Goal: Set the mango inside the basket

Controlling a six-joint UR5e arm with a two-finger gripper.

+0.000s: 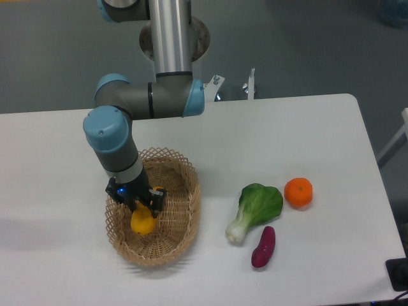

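The basket (180, 191) is an oval tan wicker one standing left of the table's centre. The mango (143, 221) is yellow-orange and sits low inside the basket, near its left side. My gripper (140, 203) reaches down into the basket and its black fingers are closed around the mango's upper part. A small bit of the mango's yellow shows past the right finger. The gripper hides the mango's upper part.
A green bok choy (256, 207) lies right of the basket. A purple sweet potato (263, 247) lies below it. A round orange (298, 192) sits further right. The table's front edge is close below the basket.
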